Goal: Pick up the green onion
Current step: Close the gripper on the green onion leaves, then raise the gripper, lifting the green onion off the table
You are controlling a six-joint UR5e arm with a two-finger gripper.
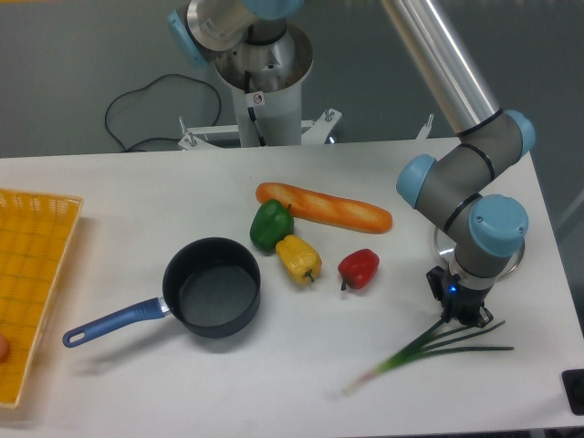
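White surface (137,392) up front, dark grey floor behind it w/ a black cable (146,109) looping near the robot's base column (265,82). Nearest the camera: green onion (429,351), front right, lying diagonal, white tip blurred toward lower left, dark leaves splayed right. End effector (464,313) sits right over the leaf end, touching it; looks clamped on the leaves, but the fingers are small and dark, so can't tell for sure. Mid-surface: black saucepan (212,287) w/ blue handle pointing left, yellow pepper (298,257), red pepper (359,267) just beside. Yellow basket (32,274) at far left edge. Farther back: green pepper (270,224) touching the baguette (324,207).
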